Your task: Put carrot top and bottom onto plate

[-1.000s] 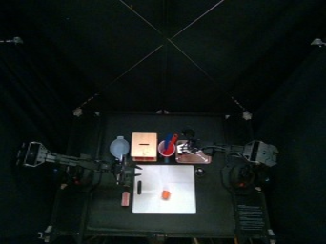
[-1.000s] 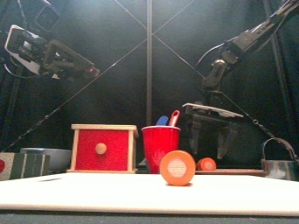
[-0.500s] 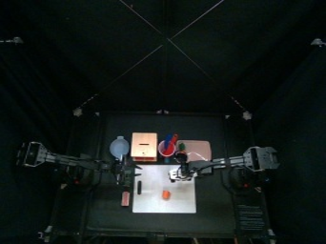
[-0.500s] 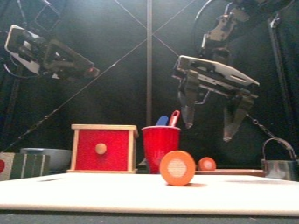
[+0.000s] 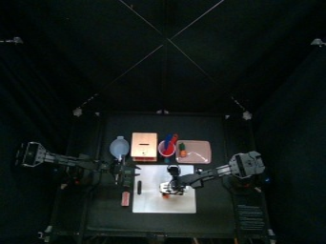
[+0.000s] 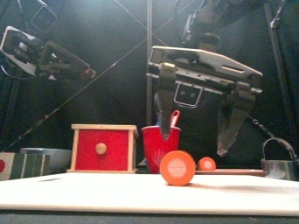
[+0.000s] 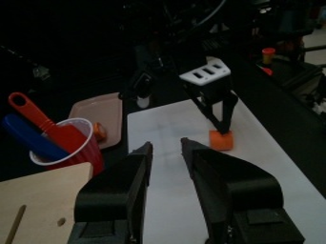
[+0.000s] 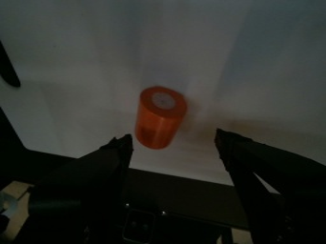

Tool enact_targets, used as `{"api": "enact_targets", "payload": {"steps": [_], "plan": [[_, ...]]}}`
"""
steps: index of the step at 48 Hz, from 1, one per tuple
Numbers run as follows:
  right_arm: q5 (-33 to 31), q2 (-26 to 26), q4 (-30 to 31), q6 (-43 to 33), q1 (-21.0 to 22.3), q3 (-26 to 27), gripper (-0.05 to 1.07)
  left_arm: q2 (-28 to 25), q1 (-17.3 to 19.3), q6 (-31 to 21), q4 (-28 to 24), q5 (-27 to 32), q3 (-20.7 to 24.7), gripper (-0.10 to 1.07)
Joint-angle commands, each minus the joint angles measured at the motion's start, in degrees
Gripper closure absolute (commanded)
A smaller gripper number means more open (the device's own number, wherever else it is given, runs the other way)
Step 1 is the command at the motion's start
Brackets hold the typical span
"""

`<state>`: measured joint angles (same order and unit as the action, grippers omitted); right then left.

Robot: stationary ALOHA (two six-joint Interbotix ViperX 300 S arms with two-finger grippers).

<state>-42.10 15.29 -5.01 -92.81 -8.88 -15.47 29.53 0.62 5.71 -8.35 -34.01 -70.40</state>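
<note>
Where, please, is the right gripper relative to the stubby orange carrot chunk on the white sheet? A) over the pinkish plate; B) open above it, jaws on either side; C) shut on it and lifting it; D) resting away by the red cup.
B: the right gripper stands open with the stubby orange carrot chunk between its jaws, ungripped, on the white sheet.

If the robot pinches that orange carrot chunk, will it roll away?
It might: the carrot chunk looks like a stubby cylinder lying on its side, so a nudge could roll it. It seems stiff and light. The right gripper hangs open over it.
</note>
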Motion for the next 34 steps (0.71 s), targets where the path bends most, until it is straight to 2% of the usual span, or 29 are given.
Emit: {"api": "enact_targets", "payload": {"steps": [1, 17, 34], "plan": [[-0.8, -0.3, 0.3, -0.1, 0.0, 2.0, 0.04, 1.0, 0.1, -0.1, -0.1, -0.3, 0.4, 0.25], [-1.4, 1.8, 0.5, 0.0, 0.0, 2.4, 0.06, 2.3, -0.2, -0.1, -0.1, -0.3, -0.1, 0.25], [-1.3, 1.8, 2.5, 0.3, 0.1, 2.7, 0.32, 2.3, -0.4, 0.0, -0.1, -0.3, 0.0, 0.25]]}}
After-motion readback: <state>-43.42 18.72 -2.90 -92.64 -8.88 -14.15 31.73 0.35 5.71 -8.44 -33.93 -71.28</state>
